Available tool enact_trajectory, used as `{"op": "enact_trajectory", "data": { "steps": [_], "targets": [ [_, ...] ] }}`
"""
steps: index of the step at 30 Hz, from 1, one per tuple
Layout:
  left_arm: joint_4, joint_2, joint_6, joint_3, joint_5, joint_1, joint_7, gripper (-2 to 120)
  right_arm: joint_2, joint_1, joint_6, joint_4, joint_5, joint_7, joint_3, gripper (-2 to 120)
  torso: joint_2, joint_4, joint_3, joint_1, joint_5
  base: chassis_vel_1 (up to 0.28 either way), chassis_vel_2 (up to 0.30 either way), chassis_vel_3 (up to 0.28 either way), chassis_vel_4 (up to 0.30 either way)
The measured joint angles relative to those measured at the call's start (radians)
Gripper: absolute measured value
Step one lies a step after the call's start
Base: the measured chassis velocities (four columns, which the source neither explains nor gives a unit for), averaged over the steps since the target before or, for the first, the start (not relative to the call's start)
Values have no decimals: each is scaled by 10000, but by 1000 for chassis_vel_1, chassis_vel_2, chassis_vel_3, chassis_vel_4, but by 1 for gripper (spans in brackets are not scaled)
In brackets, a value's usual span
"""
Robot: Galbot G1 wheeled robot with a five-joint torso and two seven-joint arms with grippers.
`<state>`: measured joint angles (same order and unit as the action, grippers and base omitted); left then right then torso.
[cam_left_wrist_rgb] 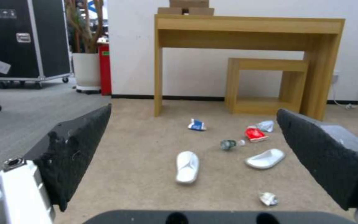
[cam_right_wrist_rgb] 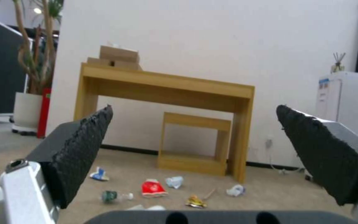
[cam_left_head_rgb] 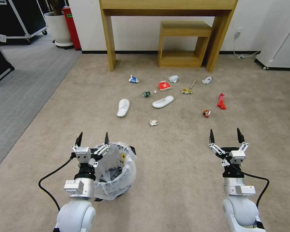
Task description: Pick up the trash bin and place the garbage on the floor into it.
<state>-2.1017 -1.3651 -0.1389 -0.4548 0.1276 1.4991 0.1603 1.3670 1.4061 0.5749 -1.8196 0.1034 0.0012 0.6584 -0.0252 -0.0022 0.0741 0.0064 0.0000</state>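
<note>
The trash bin (cam_left_head_rgb: 114,172) sits on the carpet (cam_left_head_rgb: 170,167), near the robot on the left. It's small and round w/ a thin see-thru bag puffing out over the rim. It looks light, prob easy to lift w/ one arm. The bag is soft and slippery, so it could slide or tear. Best spot to grab is likely the hard rim under the bag, not the loose plastic.

The left gripper (cam_left_head_rgb: 92,138) hangs just above the bin's left rim, pointing far. Its fingers (cam_left_wrist_rgb: 77,149) are spread wide and hold nothing. The right gripper (cam_left_head_rgb: 225,135) is held out over bare carpet on the right, well apart from the bin. It's wide open too, nothing in it. Both arms reach straight fwd, about level w/ each other.

The garbage is farther out, in front of the wooden table (cam_left_head_rgb: 167,6): two white slippers (cam_left_head_rgb: 123,107), a red packet (cam_left_head_rgb: 164,85), a blue-white carton (cam_left_head_rgb: 133,79), a small bottle (cam_left_head_rgb: 147,93), tissue wads (cam_left_head_rgb: 154,122) and wrappers (cam_left_head_rgb: 221,101). All small and light. The tissue and wrappers are squishy. The bottle may roll.
</note>
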Motion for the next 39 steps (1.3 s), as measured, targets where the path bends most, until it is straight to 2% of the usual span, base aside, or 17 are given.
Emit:
{"op": "enact_trajectory", "data": {
  "steps": [5,19,39],
  "targets": [
    [-55,4,6,-37,13,61,17,100,22,48,144,-24,-146,-1,1,100,0,3,0,0,0,106,114,-130,-101],
    [-128,-24,5,-38,-38,188,29,100,78,93,359,-35,-436,402,-27,100,-1,1,0,0,0,5,1,-1,-4],
    [-85,-52,0,85,-102,222,15,100,127,-58,468,193,-290,144,-54,100,-1,0,-1,0,0,-6,10,11,-8]
  ]
}}
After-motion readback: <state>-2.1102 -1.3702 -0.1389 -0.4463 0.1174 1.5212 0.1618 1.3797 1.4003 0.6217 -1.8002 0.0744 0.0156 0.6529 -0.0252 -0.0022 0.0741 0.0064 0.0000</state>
